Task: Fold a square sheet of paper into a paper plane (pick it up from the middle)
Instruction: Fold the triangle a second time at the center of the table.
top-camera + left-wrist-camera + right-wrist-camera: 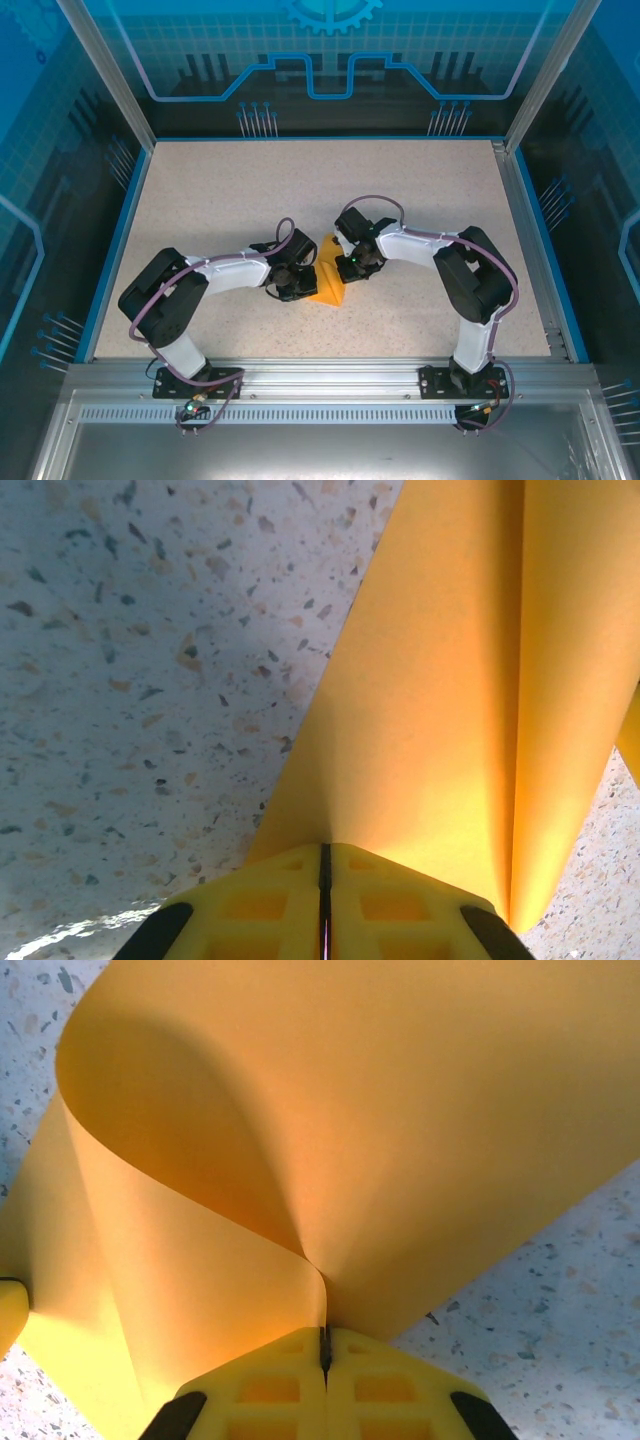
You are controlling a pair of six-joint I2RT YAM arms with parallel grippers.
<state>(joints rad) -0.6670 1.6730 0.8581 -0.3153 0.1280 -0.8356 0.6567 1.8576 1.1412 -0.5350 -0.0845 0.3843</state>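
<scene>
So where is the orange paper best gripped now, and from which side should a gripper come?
By a thin edge, in a flat pinch. The paper is raised off the table, folded and curved, so its edges are free. Coming in low from either side seems best: the right gripper is shut on an edge this way, and the left gripper is part open at an edge.

The square sheet of paper [328, 285] lies between left hand [306, 283] and right hand [347, 265].

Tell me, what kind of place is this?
Probably a robot lab booth: a left arm and right arm bolted at a speckled table, blue walls around it, and a metal frame.
</scene>
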